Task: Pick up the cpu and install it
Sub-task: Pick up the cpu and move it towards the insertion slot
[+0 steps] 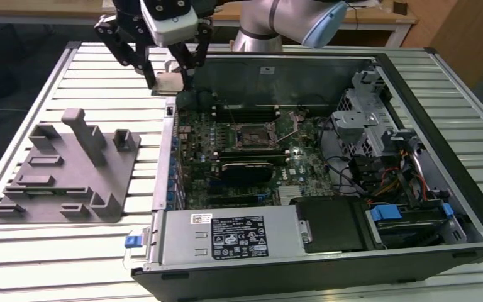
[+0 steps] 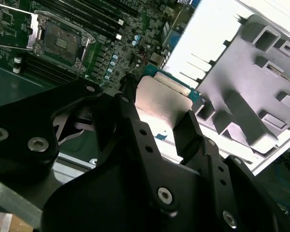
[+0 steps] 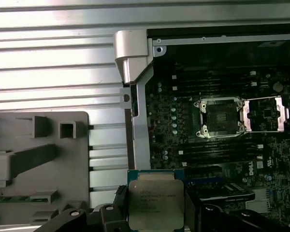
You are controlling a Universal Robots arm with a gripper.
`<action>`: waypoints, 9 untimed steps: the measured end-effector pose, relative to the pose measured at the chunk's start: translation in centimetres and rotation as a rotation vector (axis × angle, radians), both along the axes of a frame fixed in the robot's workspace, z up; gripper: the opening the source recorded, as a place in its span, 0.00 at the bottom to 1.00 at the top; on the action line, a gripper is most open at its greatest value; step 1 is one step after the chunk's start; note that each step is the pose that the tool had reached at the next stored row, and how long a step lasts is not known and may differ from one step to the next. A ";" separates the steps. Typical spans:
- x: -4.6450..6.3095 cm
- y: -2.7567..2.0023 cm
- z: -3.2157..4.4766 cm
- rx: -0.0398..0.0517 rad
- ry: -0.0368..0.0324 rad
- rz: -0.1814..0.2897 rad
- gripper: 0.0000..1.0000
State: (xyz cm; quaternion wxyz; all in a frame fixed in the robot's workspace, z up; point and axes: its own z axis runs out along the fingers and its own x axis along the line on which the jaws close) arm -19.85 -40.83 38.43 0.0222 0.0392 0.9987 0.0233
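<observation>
Right, my claw (image 1: 168, 78) is pinching the cpu (image 3: 155, 202) by two opposite edges, silvery top showing in the first wrist view. It hangs over the case (image 1: 309, 72) wall on the exterior view's left, between the grey fixture (image 1: 65, 170) on the surface (image 1: 73, 69) and the motherboard (image 1: 224, 126). The socket (image 3: 221, 117) lies open, well apart from it.

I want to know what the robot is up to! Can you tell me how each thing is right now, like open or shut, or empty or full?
cpu: held in the air by the gripper, not in its socket.
gripper: shut on the cpu.
cpu socket: empty, with its metal cover flipped open.
computer case: lying on its side, open.
grey holder tray: lying flat beside the case.
</observation>
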 end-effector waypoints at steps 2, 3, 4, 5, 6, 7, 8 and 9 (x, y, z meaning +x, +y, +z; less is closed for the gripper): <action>0.3 0.03 -0.15 0.0000 0.0002 0.000 0.55; 0.4 0.05 -0.23 0.0000 0.0003 0.000 0.55; 0.6 0.06 -0.30 -0.0001 0.0006 0.000 0.55; 0.7 0.08 -0.39 -0.0001 0.0009 0.000 0.55; 0.9 0.10 -0.48 -0.0001 0.0013 0.000 0.55; 1.1 0.13 -0.57 0.0000 0.0017 0.000 0.55; 1.4 0.15 -0.68 0.0000 0.0022 0.000 0.55; 1.6 0.18 -0.78 0.0000 0.0027 0.000 0.55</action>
